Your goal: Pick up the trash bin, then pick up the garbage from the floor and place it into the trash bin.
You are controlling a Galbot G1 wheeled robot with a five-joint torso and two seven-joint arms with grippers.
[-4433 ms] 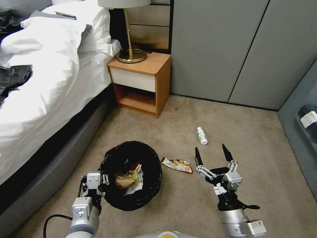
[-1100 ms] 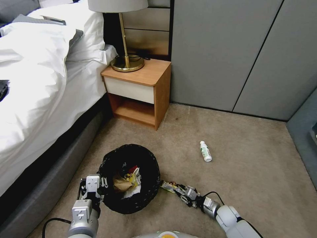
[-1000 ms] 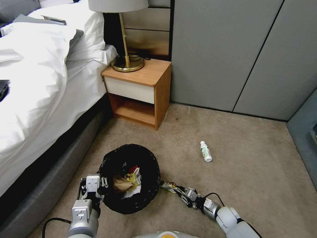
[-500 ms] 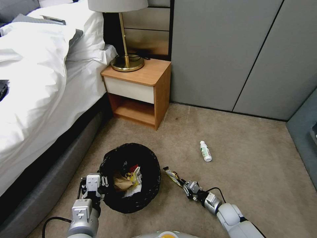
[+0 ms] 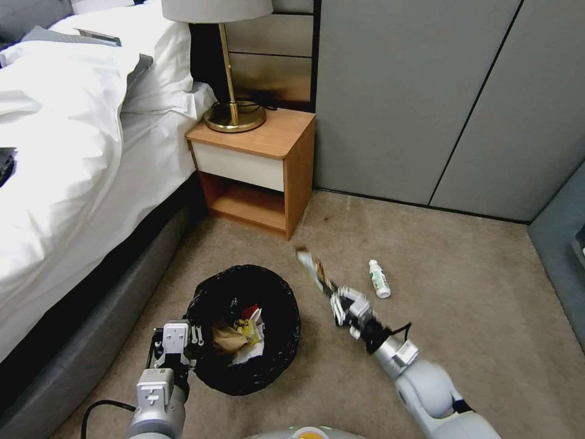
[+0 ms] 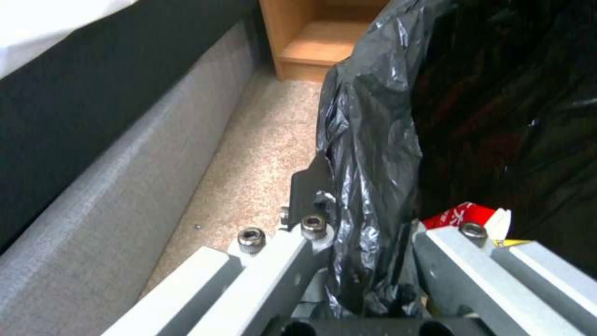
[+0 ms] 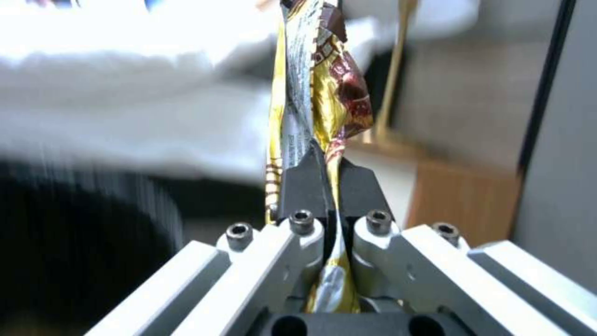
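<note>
Snack wrapper (image 5: 314, 272): colourful foil, gold, silver and dark red print; flat and creased; pinched at one end, the rest standing up past the fingertips, held in the air between the trash bin and the small white bottle
Handling: judged very light, thin, limp and somewhat slick; nothing fragile; an end pinch seems enough, though it may flutter or slide out on a fast swing
Right gripper (image 7: 326, 186): fingers closed flat on the wrapper's lower end, foil running down between them; raised off the carpet, to the right of the bin
Trash bin (image 5: 283, 341): round, lined with crinkly black bag folded over the rim; already holds a brown paper bag (image 5: 226, 337), yellow wrapper, white tissue and a red-white packet (image 6: 463, 215)
Bin handling: judged light, rim fairly stiff, liner slippery; rim is the natural hold
Left gripper (image 6: 367, 242): fingers closed across the bin's rim and liner, one inside, one outside, at the near-left edge
Small white bottle (image 5: 379, 278): lying on the carpet, green label, right of the wrapper; not yet collected
Surroundings: bed (image 5: 73, 158) to the left; wooden nightstand (image 5: 256, 171) with brass lamp (image 5: 231, 91) beyond the bin; grey wall panels behind
</note>
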